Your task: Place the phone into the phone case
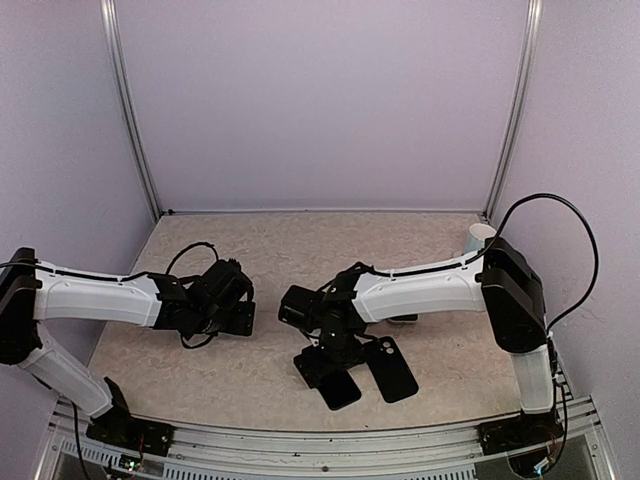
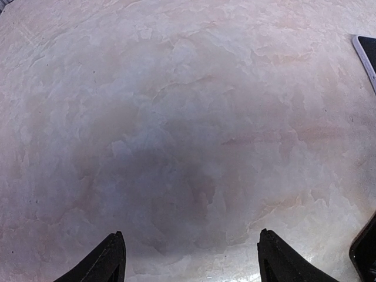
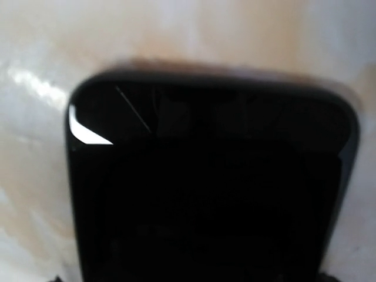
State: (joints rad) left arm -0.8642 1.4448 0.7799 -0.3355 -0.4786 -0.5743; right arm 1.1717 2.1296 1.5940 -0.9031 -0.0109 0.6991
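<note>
The phone [image 1: 338, 388], a glossy black slab lying screen up, sits near the table's front edge and fills the right wrist view [image 3: 211, 176]. My right gripper [image 1: 335, 352] is low over its far end with the jaws spread about as wide as the phone. The fingers are lost against the black, so touch cannot be judged. Just right of the phone lies what looks like the phone case [image 1: 392, 368], black with a camera opening at its far end. My left gripper [image 1: 238, 315] [image 2: 191, 258] hangs open over bare table to the left, with nothing between its fingers [image 2: 111, 261].
A white-edged flat device [image 2: 365, 54] lies partly under the right forearm [image 1: 405, 318]. A pale cup [image 1: 480, 237] stands at the back right corner. Walls close in the marbled table [image 1: 250, 250] on three sides, and a metal rail runs along its front edge.
</note>
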